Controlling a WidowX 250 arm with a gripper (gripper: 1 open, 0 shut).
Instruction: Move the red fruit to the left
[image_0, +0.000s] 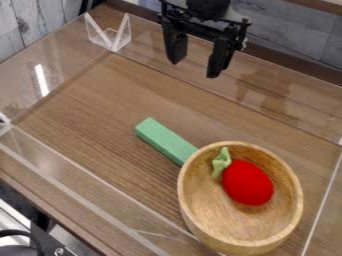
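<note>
At the left, the wooden table (94, 110) lies bare inside a low clear wall (40, 80), and this open stretch is judged to be where the fruit is to be set down. Nearer the middle a flat green block (164, 141) is seen, its right end touching the rim of the wooden bowl (201, 205). Above and behind, the gripper (197, 57) hangs pointed down, its jaws spread wide and nothing held between them. At the right, the red fruit (247, 185) rests inside the bowl, its green leaf (221, 162) turned toward the block. For a clean pick, the gripper should be brought down over the fruit's red body, clear of the bowl's wall and the leaf, and lifted above the rim before being carried left past the block. A grey plank backdrop (287, 25) is seen behind the enclosure.
</note>
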